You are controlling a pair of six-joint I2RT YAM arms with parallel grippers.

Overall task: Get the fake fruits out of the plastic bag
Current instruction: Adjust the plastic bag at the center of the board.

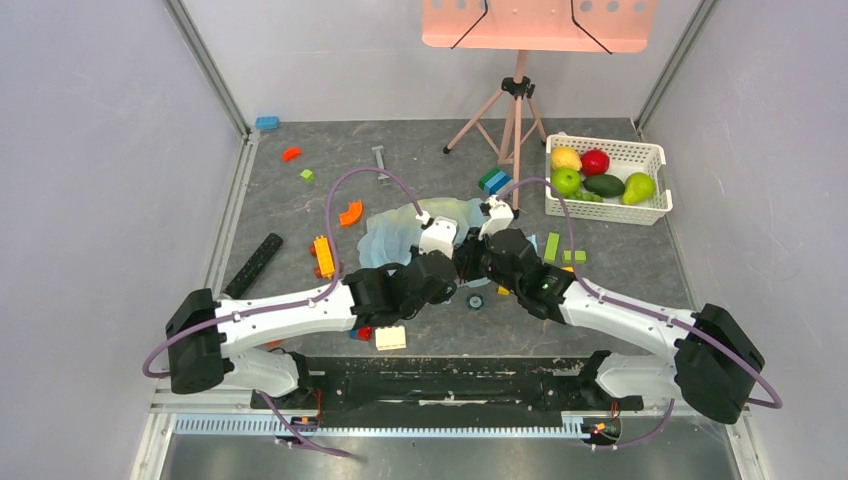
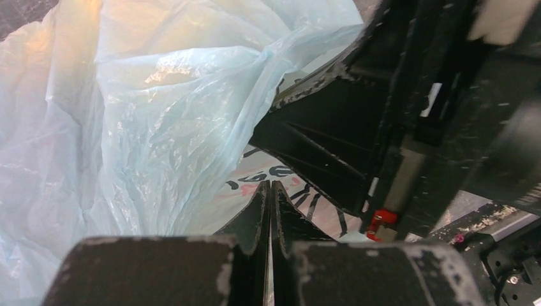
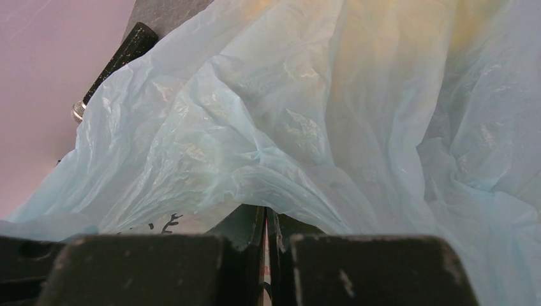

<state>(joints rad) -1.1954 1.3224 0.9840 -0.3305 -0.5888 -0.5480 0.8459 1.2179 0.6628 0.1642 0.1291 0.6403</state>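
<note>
- plastic bag (image 2: 153, 134) — translucent pale blue, black-and-pink print
- basket (image 1: 606, 212) — white, slotted
- table (image 1: 420, 150) — mottled dark grey
- board (image 1: 540, 25) — salmon pink with black lines
- cables (image 1: 372, 170) — lilac

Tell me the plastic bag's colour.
The plastic bag: translucent light blue, dark-and-pink print; best in left wrist view.

**Clearance about my two arms.** My left arm (image 1: 300, 305) and right arm (image 1: 610, 310) meet mid-table, wrists nearly touching, and each bars the other's side. My left jaws and right jaws, both pressed together, face the plastic bag (image 1: 400, 235); its crumpled folds fill the space ahead. To the left lie a black bar (image 1: 255, 265) and a yellow-orange block (image 1: 323, 255). Straight ahead, a tripod (image 1: 515, 120) and, far right, a white basket (image 1: 655, 150) stand in the way. Open table (image 1: 640, 255) lies near the right wall, beyond the green blocks (image 1: 552, 247).
</note>
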